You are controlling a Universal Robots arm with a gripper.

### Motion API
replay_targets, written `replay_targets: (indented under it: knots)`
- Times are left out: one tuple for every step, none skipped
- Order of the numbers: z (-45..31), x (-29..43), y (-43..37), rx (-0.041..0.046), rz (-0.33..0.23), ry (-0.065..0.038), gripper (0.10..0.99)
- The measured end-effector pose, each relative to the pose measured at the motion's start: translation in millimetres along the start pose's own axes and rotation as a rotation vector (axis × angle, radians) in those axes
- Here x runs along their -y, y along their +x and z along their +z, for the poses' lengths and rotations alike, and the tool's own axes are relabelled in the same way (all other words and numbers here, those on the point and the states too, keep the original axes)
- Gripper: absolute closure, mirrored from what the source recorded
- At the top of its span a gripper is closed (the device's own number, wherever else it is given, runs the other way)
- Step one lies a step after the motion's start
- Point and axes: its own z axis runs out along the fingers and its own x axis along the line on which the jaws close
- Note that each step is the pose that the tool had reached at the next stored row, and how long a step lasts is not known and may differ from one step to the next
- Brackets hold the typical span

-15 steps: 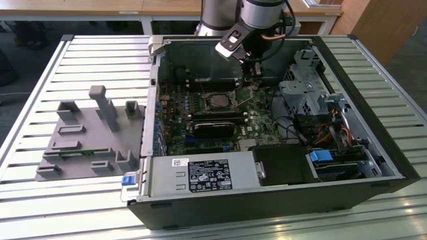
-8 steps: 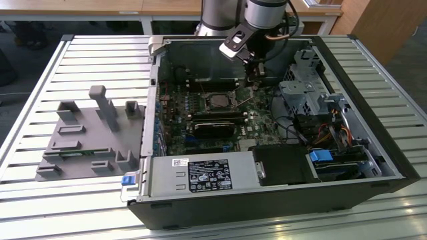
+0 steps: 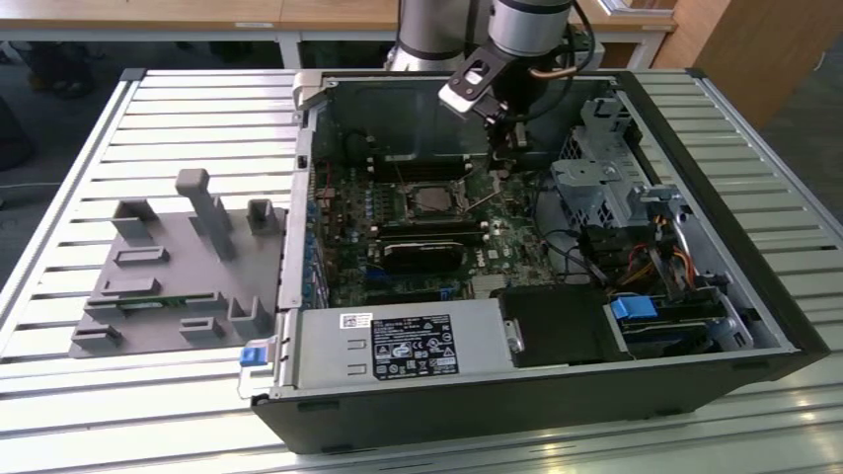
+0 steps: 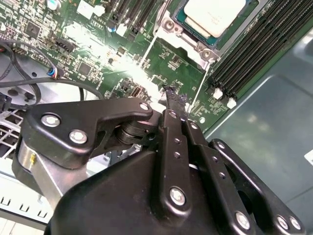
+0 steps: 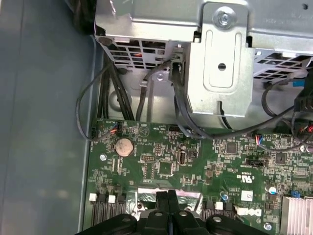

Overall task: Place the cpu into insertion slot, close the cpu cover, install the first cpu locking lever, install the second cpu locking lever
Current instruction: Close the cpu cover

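The jaws are together, their two black fingertips (image 4: 174, 101) pressed side by side with nothing visible between them. They hang low inside the open computer case (image 3: 737, 247), just above the green motherboard (image 5: 195, 164).

In the second wrist view the cpu (image 4: 213, 13) lies flat in its socket, silvery top up. It is a short way beyond the tips, apart from them and not under them. The first step, seating the chip, therefore looks done.

A silvery frame edge (image 4: 188, 43) runs along the side of the chip nearest the jaws. Some of the chip's green border shows beside it. I cannot tell whether this edge is the cpu cover folded down or only the socket's own bracket. So I judge the cover step unconfirmed, more likely not finished.

I cannot make out the two locking levers well enough to call either one latched. Both lever steps count as open, as far as these pictures show.

The memory slots (image 4: 254, 49) run past the chip on both sides of it. On the opposite side of the jaws, away from the chip, a coin cell (image 5: 123, 146) sits on the board below a metal drive cage (image 5: 220, 58).

The case rests on a slatted desk (image 3: 197, 128). A grey fixture (image 3: 172, 267) stands well apart from the jaws, outside the case.
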Motion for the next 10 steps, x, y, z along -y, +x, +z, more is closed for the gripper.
replay_targets:
  knots:
    - [0.3, -0.6, 0.7, 0.0001, 0.000, 0.000, 0.980]
    - [0.7, -1.4, 1.3, 0.0003, 0.000, 0.000, 0.980]
    - [1.1, -2.3, 1.8, 0.0003, 0.000, 0.001, 0.980]
    - [1.5, -3.2, 2.2, 0.0002, 0.000, 0.001, 0.980]
    - [2.0, -4.1, 2.5, 0.0003, 0.000, 0.001, 0.980]
    - [2.4, -5.0, 2.7, 0.0003, 0.000, 0.001, 0.980]
    - [2.9, -6.1, 2.8, 0.0004, 0.000, 0.002, 0.980]
    - [3.4, -7.2, 2.9, 0.0004, 0.000, 0.002, 0.980]
    - [3.8, -8.3, 2.9, 0.0004, 0.000, 0.002, 0.980]
    - [4.1, -9.5, 2.9, 0.0005, 0.000, 0.002, 0.980]
